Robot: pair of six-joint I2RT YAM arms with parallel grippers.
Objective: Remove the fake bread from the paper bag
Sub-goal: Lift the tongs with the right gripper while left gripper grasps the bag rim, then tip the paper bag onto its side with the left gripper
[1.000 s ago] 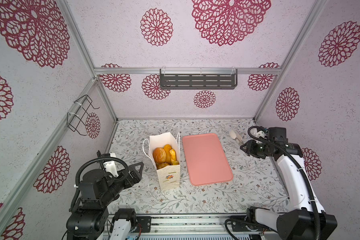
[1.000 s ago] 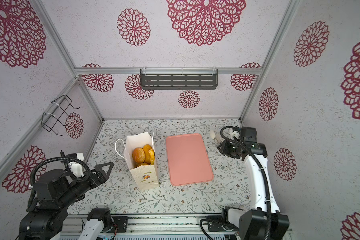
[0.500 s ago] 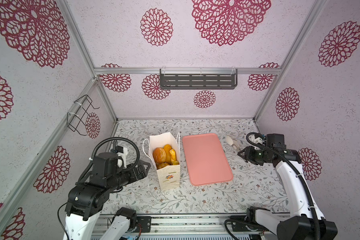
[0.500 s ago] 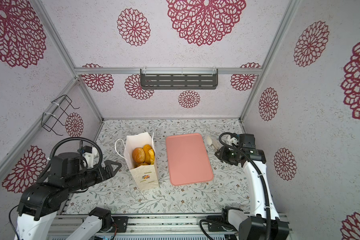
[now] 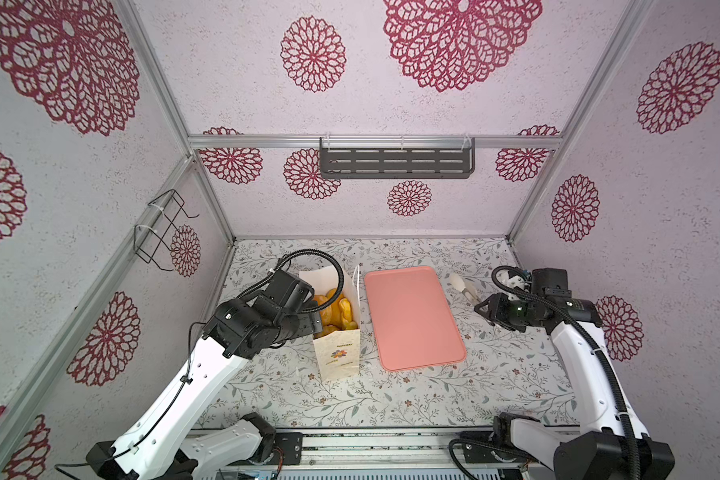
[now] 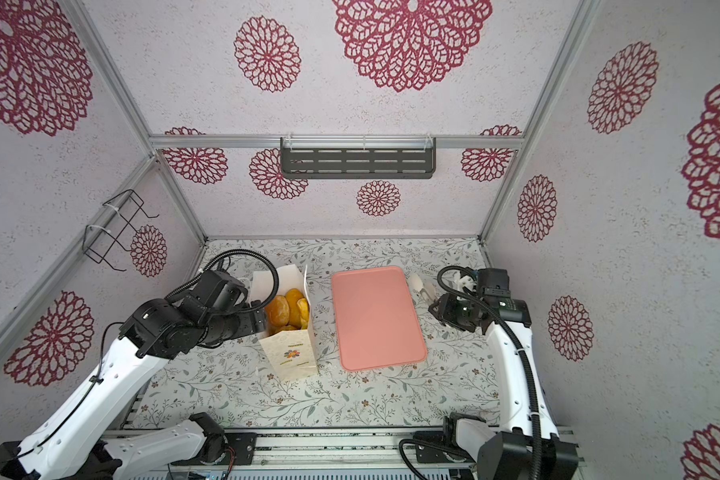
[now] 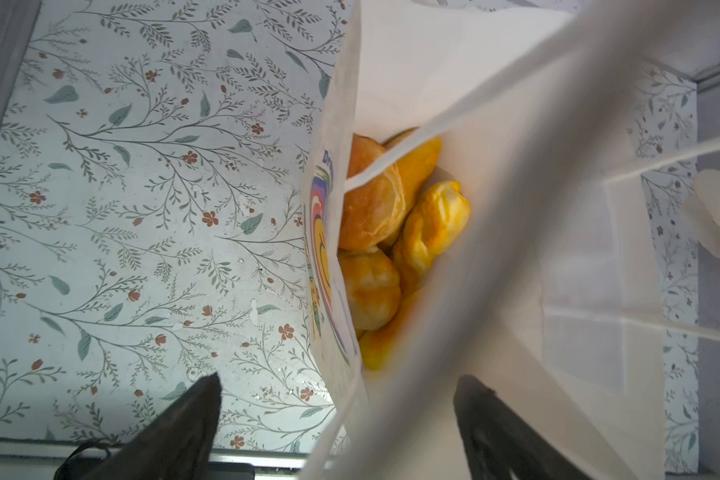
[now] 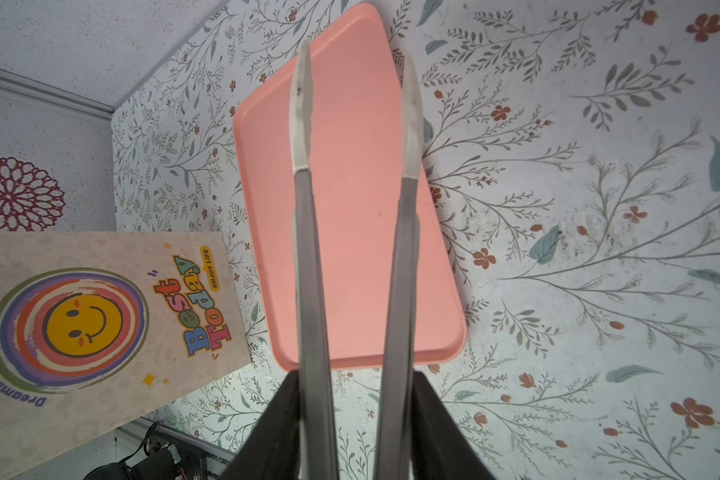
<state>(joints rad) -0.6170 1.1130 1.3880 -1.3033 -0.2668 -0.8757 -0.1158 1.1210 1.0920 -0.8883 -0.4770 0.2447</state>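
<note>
Fake bread [image 5: 334,309] [image 6: 287,311] [image 7: 375,208] sits down inside the paper bag [image 5: 337,353] [image 6: 290,358] [image 7: 433,62] [image 8: 100,316]. The pieces are shiny, lumpy and golden-yellow to orange-brown, all packed close together. A twisty yellow one touches a round bun.

The bag is tall and stands straight up on the flowery table [image 5: 350,395], with its mouth open to the top. It is smooth cream paper. A small flower picture looks toward the robot, and a smiley face looks toward the pink tray [image 5: 412,316] [image 6: 377,316] [image 8: 350,228]. A white cord handle [image 7: 391,166] crosses over the bread.

The tray is flat with round corners, just beside the bag. Its long side runs from front to back.

The left gripper [image 7: 341,380] is right at the bag's top with its jaws spread wide. One black finger is over the table and one is over the bag, holding nothing.

The right gripper [image 8: 356,374] squeezes long metal tongs [image 8: 308,249] [image 5: 462,286] with pale soft tips. The tips are apart and point at the tray.
</note>
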